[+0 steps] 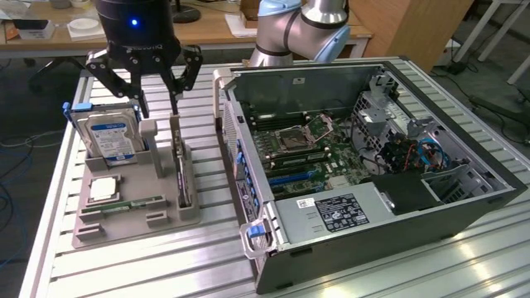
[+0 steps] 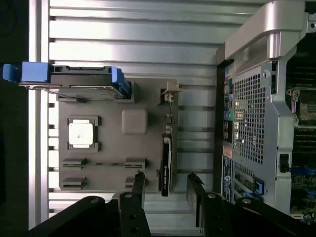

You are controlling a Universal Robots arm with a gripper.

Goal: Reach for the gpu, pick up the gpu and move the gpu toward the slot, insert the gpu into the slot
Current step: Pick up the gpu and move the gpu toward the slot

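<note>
looking at the exterior view, we see the gripper (image 1: 157, 104), jaws apart and empty, above 1 gpu (image 1: 181, 171) standing on edge in the grey holder (image 1: 136, 222), at 6 o'clock from it, long axis 12 to 6. 1 blue slot (image 1: 290, 178) sits at 3 o'clock. in the wrist view, 2 fingers (image 2: 139, 185) flank the gpu's thin edge, apart from it.

The slatted metal table (image 1: 166, 273) under me carries two things — a grey parts holder (image 1: 133, 234) and, just beside it, an open computer case (image 1: 389, 233).
</note>
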